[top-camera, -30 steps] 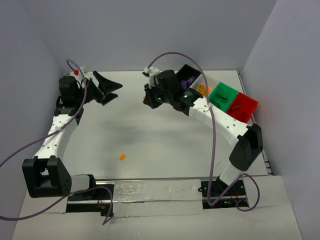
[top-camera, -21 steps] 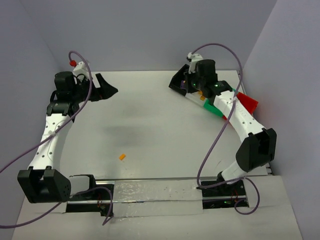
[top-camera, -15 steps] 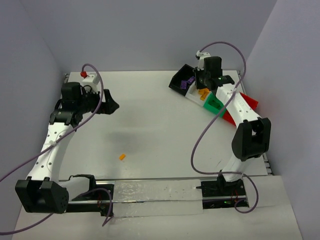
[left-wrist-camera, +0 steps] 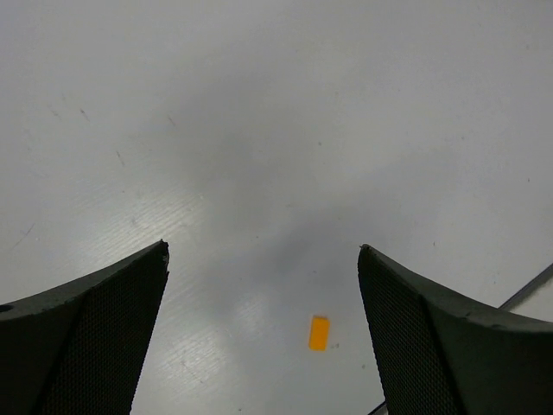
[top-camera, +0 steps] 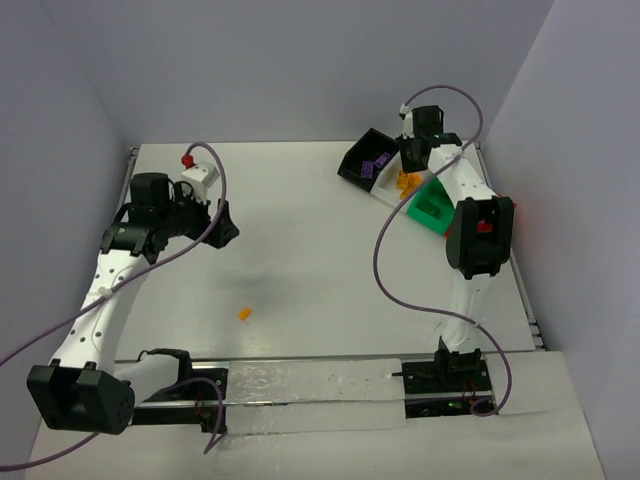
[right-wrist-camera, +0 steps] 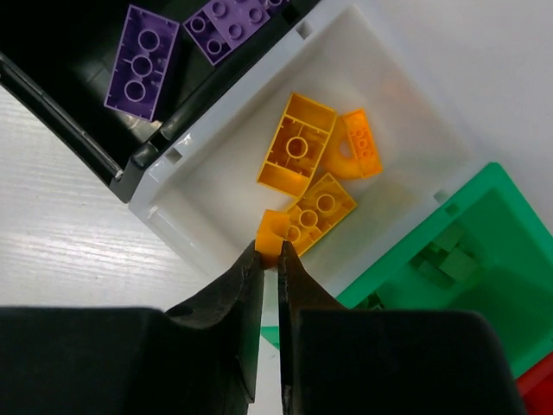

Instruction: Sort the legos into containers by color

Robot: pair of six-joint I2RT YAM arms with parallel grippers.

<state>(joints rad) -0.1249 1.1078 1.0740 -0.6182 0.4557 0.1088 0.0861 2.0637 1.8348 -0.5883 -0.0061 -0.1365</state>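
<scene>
While L end effector [left-wrist-camera: 263, 249] gapes wide, R end effector [right-wrist-camera: 269, 252] pinches orange lego [right-wrist-camera: 273, 230] over white bin [right-wrist-camera: 216, 186].

The orange bricks [right-wrist-camera: 295, 151] are glossy plastic, the white bin [right-wrist-camera: 216, 186] smooth plastic, the table [left-wrist-camera: 259, 104] matt and faintly scuffed.

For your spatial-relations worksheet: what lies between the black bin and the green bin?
The white bin, holding orange bricks; the right wrist view shows it clearly.
</scene>
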